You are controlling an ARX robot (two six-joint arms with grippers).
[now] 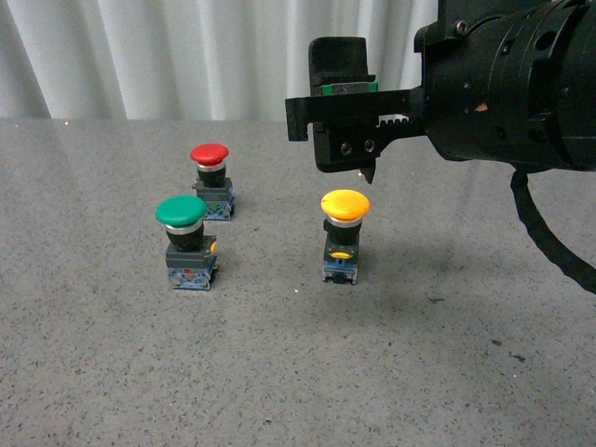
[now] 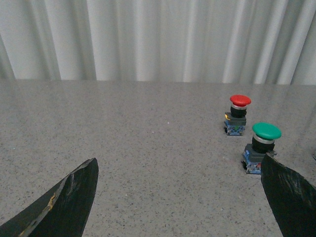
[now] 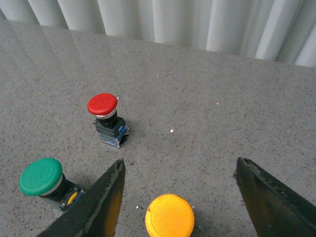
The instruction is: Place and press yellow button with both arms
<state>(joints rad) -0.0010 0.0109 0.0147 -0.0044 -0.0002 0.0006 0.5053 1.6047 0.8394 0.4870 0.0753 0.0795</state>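
The yellow button (image 1: 345,206) stands upright on the grey table, with a yellow cap, black body and blue-grey base. My right gripper (image 1: 358,149) hangs open just above it; in the right wrist view the yellow cap (image 3: 170,216) lies between the two spread fingers (image 3: 101,202), apart from both. My left gripper (image 2: 180,197) is open and empty; it does not show in the front view. Its fingers (image 2: 66,202) frame bare table, and the yellow button is out of its view.
A green-capped button (image 1: 181,211) stands left of the yellow one, a red-capped button (image 1: 209,155) behind it. Both show in the left wrist view: the green one (image 2: 266,131), the red one (image 2: 240,100). White curtains (image 1: 186,47) back the grey table (image 1: 279,372).
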